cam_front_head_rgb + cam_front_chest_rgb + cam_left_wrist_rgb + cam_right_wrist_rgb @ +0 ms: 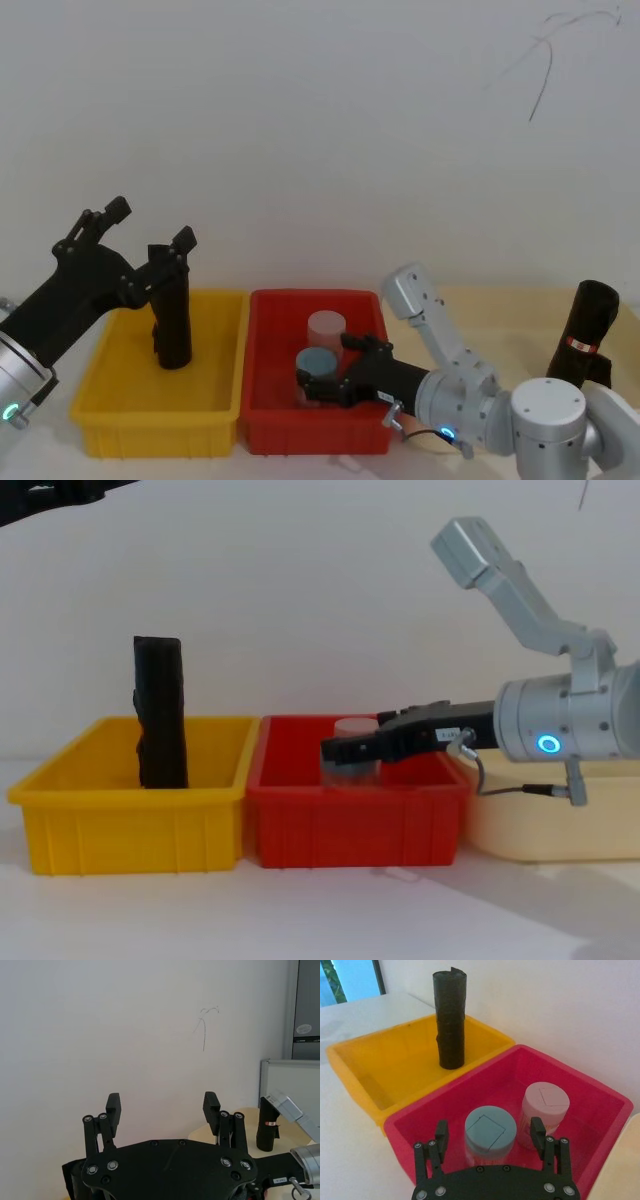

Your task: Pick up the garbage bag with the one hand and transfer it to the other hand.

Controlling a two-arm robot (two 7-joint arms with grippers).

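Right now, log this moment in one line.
left end effector: open, raised over yellow bin | right end effector: open, over red bin | bag: standing far right, ungrasped

A lab or test room: a bare white wall (300, 120), a white table (300, 910) carrying plastic sorting bins, one yellow (130, 825) and one red (355, 830), and a grey cabinet (305, 1010) at the far right.

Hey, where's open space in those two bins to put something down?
Yellow bin: bare floor all around the upright black roll. Red bin: the blue-lidded jar, pink-lidded jar and open right gripper crowd one end; the end past the jars is bare.
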